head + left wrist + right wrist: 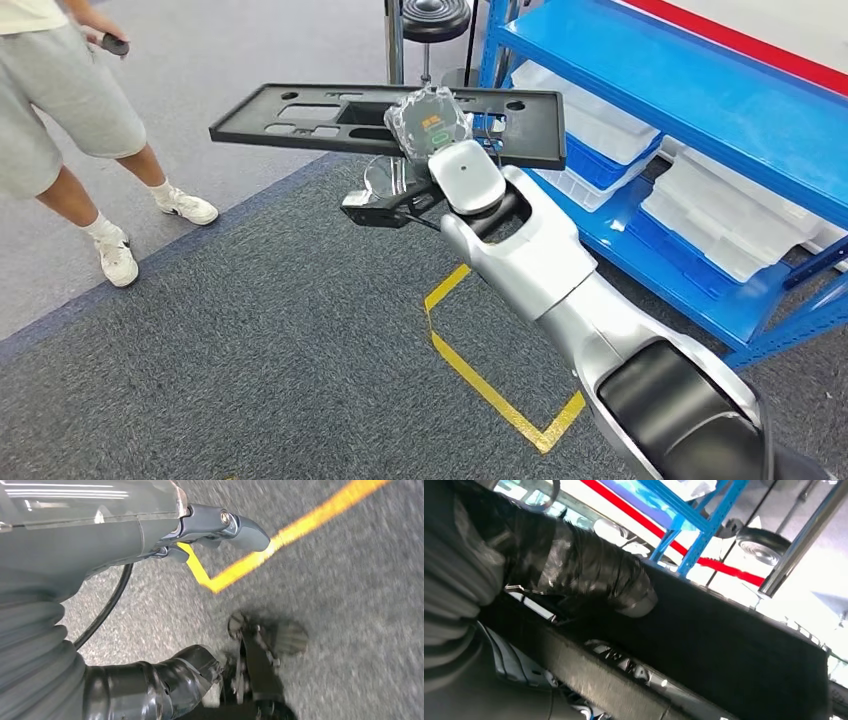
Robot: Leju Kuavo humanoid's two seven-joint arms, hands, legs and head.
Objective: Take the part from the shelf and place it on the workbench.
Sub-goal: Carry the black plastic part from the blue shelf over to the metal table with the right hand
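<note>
While the right hand (pixel 432 125) holds the part (pixel 300 112) — wrist view shows thumb (pixel 589 577) pressing it

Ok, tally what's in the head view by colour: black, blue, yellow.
Black: 2, the part and the stool
Blue: 1, the shelf
Yellow: 1, the floor tape
Total: 4
</note>
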